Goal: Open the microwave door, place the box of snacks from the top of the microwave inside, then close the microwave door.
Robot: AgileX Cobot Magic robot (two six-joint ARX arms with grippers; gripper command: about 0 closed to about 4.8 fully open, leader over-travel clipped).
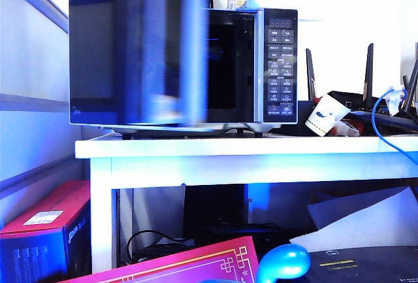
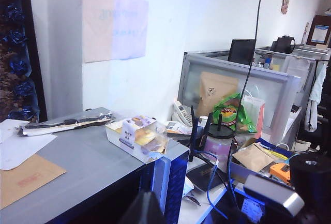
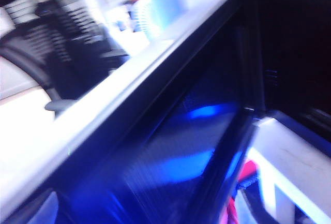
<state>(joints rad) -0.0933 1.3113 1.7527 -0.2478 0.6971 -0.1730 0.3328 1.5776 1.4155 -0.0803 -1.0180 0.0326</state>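
**Inspector:** White table (image 1: 228,147) against a pale wall is noted in the exterior view, with the microwave (image 1: 251,64) standing on it. The door (image 1: 140,51) is seen swung out to the left, blurred, and the dark cavity is exposed. A dark arm part is seen above the microwave top; neither gripper can be made out in this view.

**Second:** And the box?

**Inspector:** Only a pale scrap is glimpsed on the microwave top here. In the left wrist view the box (image 2: 138,137) is plainly seen lying on the grey top, near its front corner, beside loose papers (image 2: 23,149). An office with desks and clutter is seen behind. The left gripper is shut, with nothing held.

**Second:** Handling?

**Inspector:** The box is judged light, thin-walled and partly clear film, so easily crushed and likely slippery. A gentle hold across its two long sides is advised, low on the carton rather than on the film.

**Second:** Right wrist view?

**Inspector:** The door edge and inner glass are seen close and blurred, the cavity beyond. Both fingertips are shown, blurred, at the bottom edge; the right gripper is taken as wide apart, with nothing seen held.
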